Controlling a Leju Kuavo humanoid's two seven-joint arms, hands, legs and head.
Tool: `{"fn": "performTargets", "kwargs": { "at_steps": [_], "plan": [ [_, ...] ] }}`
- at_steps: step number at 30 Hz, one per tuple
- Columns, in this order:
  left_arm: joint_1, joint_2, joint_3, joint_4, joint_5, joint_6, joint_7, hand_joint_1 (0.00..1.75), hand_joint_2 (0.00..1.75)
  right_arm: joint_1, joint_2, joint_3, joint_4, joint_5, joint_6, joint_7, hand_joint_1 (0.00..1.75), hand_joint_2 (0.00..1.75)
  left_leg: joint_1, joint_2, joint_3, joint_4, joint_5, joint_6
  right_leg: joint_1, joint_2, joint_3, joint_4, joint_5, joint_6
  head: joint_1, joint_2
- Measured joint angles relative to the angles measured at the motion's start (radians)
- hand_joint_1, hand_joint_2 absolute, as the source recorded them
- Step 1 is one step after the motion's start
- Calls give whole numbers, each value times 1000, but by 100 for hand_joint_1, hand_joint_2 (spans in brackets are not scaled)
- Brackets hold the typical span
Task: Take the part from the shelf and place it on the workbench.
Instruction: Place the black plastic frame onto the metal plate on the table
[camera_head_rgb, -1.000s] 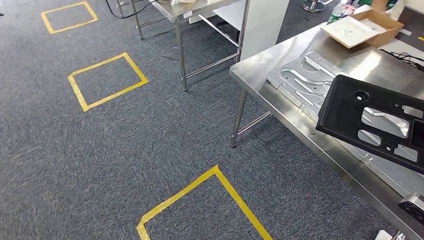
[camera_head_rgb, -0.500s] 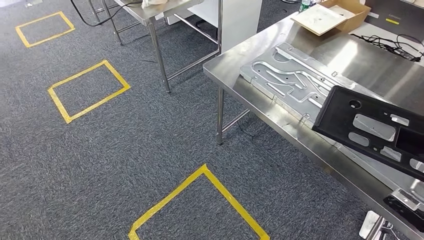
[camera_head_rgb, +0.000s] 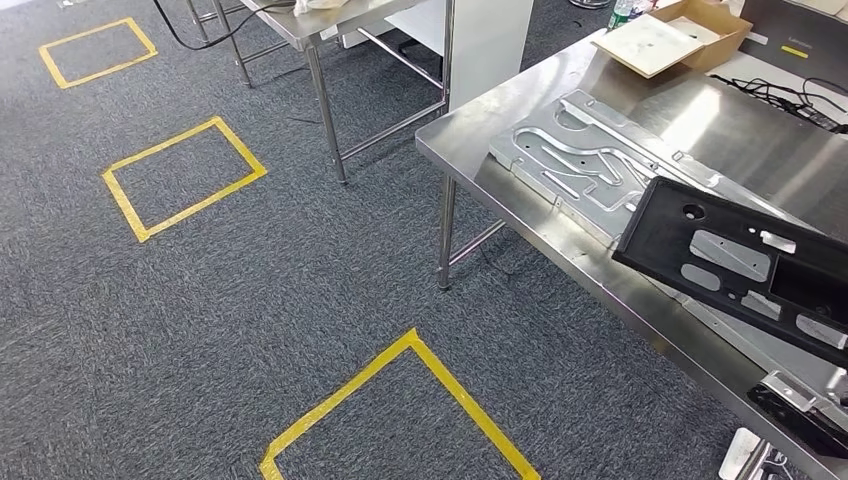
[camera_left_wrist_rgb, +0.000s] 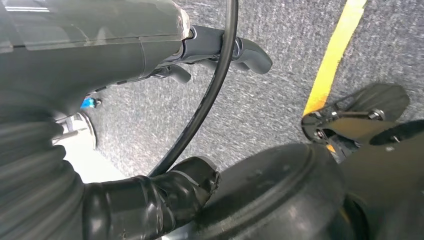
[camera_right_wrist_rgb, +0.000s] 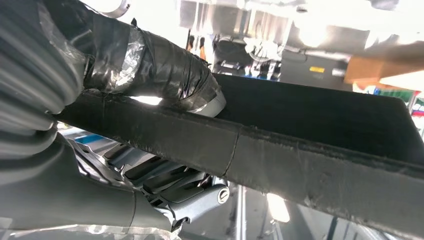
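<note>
The part is a flat black plate with cut-outs. It hangs tilted above the steel workbench, over the near edge at the right. In the right wrist view my right hand grips the plate's rim, its taped thumb underneath and its fingers on the upper side. A dark piece of that hand shows at the bottom right of the head view. My left hand hangs over the carpet and holds nothing, its fingers well apart from the thumb.
A stamped silver metal plate lies on the bench under the black part. Farther back are an open cardboard box and cables. A second steel table stands beyond. Yellow tape squares mark the grey carpet.
The camera has swung, so the whole picture has shifted and more of the bench shows. The black part stays in my right hand and sits a little farther over the silver plate.
</note>
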Motion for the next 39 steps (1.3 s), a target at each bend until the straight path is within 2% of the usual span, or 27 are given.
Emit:
{"fn": "performTargets", "kwargs": {
  "at_steps": [1, 2, 4, 5, 6, 8, 10, 11, 12, 14, 15, 16, 17, 18, 20, 21, 22, 24, 26, 27, 30, 31, 32, 34, 35, 37, 39],
  "plan": [
    [1, -1, 0, 0, 0, 0, -1, 0, 175, -1, 0, 5, 4, 0, 0, 0, 175, 175, 4, -1, 0, 6, -5, -7, -7, 0, -10, 11, 10, 9, 0, 0],
    [3, -1, 0, 0, 1, 0, -2, 0, 175, -3, -1, 10, 8, 0, 1, 0, 175, 175, 9, -2, 0, 15, -13, -16, -14, -2, -2, -14, 37, 20, 0, 0],
    [5, 2, 0, 0, 2, 0, -4, 0, 175, -9, -1, 19, 16, 0, 1, 0, 175, 175, 21, -5, -5, 43, -35, -40, -27, -6, 44, -115, 91, 43, 1, 0],
    [5, 3, 0, 0, 2, 0, -5, 0, 175, -13, -2, 22, 20, 0, 1, 0, 175, 175, 24, -5, -9, 61, -49, -52, -28, -5, 61, -150, 99, 41, 2, 0],
    [4, 5, 0, 0, 2, 0, -6, 0, 175, -15, -3, 27, 23, 0, 2, 1, 175, 175, 24, -6, -13, 75, -61, -62, -27, -2, 68, -164, 94, 31, 3, 0],
    [3, 6, 0, 0, 5, 0, -8, 0, 175, -19, -6, 35, 28, -1, 3, 2, 175, 175, 23, -7, -14, 87, -74, -72, -21, 6, 64, -152, 75, -6, 3, 0],
    [2, 5, 0, 0, 8, 0, -11, 0, 175, -24, -9, 41, 31, -1, 3, 3, 175, 175, 27, -16, -14, 102, -88, -76, -15, 12, 66, -142, 64, -27, 2, 0],
    [2, 5, 0, 0, 9, 0, -12, 0, 175, -27, -11, 43, 31, -1, 3, 3, 175, 175, 27, -26, -27, 134, -105, -73, -11, 14, 70, -141, 61, -34, 2, 0],
    [2, 4, 1, 0, 9, 1, -13, 0, 175, -30, -14, 45, 31, -1, 3, 3, 175, 175, 26, -38, -56, 191, -131, -68, -7, 16, 75, -143, 58, -40, 2, 0],
    [2, 5, 1, 0, 11, 1, -14, 0, 175, -34, -15, 51, 31, -1, 3, 4, 175, 175, 12, -51, -150, 342, -183, -50, 4, 19, 84, -145, 52, -50, 1, 0],
    [3, 5, 1, 0, 11, 1, -15, 0, 175, -35, -15, 54, 32, -1, 3, 5, 175, 175, 1, -54, -195, 402, -191, -39, 10, 20, 89, -146, 48, -55, 2, 0],
    [3, 5, 2, 0, 11, 1, -15, 0, 175, -35, -15, 58, 32, -1, 3, 6, 175, 175, -10, -55, -225, 426, -180, -27, 16, 23, 94, -147, 43, -59, 2, 0],
    [5, 5, 2, 0, 12, 1, -16, 0, 175, -35, -15, 62, 33, -1, 3, 7, 175, 175, -24, -57, -235, 411, -148, -11, 22, 26, 100, -148, 38, -64, 2, 0],
    [7, 5, 2, 0, 12, 0, -16, 0, 175, -35, -15, 66, 33, -1, 3, 8, 175, 175, -39, -61, -226, 356, -100, 10, 26, 31, 107, -149, 34, -67, 2, 0],
    [15, 9, 3, 0, 11, 0, -16, 0, 175, -35, -14, 71, 36, -1, 3, 9, 175, 175, -71, -73, -186, 215, -12, 61, 30, 40, 120, -157, 26, -69, 2, 0],
    [17, 12, 4, 1, 11, 0, -16, 0, 175, -34, -13, 74, 38, -1, 3, 9, 175, 175, -80, -76, -167, 165, 10, 79, 30, 44, 125, -164, 24, -66, 2, 0],
    [18, 14, 4, 1, 11, 0, -16, 0, 175, -33, -12, 76, 41, -1, 4, 10, 175, 175, -85, -76, -155, 137, 17, 91, 29, 47, 131, -169, 25, -63, 2, 0],
    [15, 14, 5, 1, 11, 0, -15, 0, 175, -33, -13, 79, 44, -1, 4, 11, 175, 175, -82, -69, -126, 104, 17, 96, 29, 45, 147, -178, 34, -55, 1, 0],
    [12, 12, 6, 1, 11, 0, -16, 0, 175, -37, -17, 81, 45, -1, 4, 11, 175, 175, -75, -65, -83, 61, 20, 91, 33, 31, 154, -160, 30, -49, 2, 0],
    [12, 11, 6, 1, 11, 0, -16, 0, 175, -42, -20, 82, 46, -1, 4, 12, 175, 175, -70, -63, -64, 45, 22, 86, 34, 25, 143, -131, 14, -45, 3, 0],
    [11, 7, 8, 1, 12, -1, -16, 0, 175, -50, -23, 86, 49, 1, 4, 14, 175, 175, -58, -61, -41, 33, 10, 65, 23, 17, 48, 14, -49, -28, 4, 0],
    [12, 5, 8, 1, 12, -2, -17, 0, 175, -49, -23, 88, 51, 2, 4, 14, 175, 175, -53, -61, -35, 36, 3, 55, 17, 16, 22, 37, -47, -19, 4, 0],
    [12, 2, 8, 1, 12, -3, -17, 0, 175, -49, -23, 89, 54, 3, 4, 15, 175, 175, -48, -60, -28, 39, -6, 46, 11, 15, 12, 29, -25, -9, 4, 0],
    [14, 0, 9, 1, 12, -3, -17, 0, 175, -49, -23, 91, 58, 6, 3, 16, 175, 175, -36, -58, -13, 54, -29, 27, -4, 8, 36, -71, 62, 14, 4, 0],
    [14, 1, 9, 1, 12, -3, -16, 0, 175, -50, -21, 93, 61, 7, 3, 18, 175, 175, -31, -57, -8, 65, -42, 17, -6, 4, 49, -123, 87, 22, 6, 0],
    [13, 2, 10, 1, 12, -3, -16, 0, 175, -54, -19, 99, 70, 8, 2, 19, 175, 175, -29, -55, -11, 87, -64, 0, -2, -2, 60, -167, 96, 5, 8, 0],
    [11, 3, 11, 1, 11, -3, -16, 0, 175, -56, -16, 106, 79, 10, 2, 19, 175, 175, -29, -54, -13, 102, -78, -12, 4, 0, 60, -157, 84, -29, 9, 0]
  ]
}}
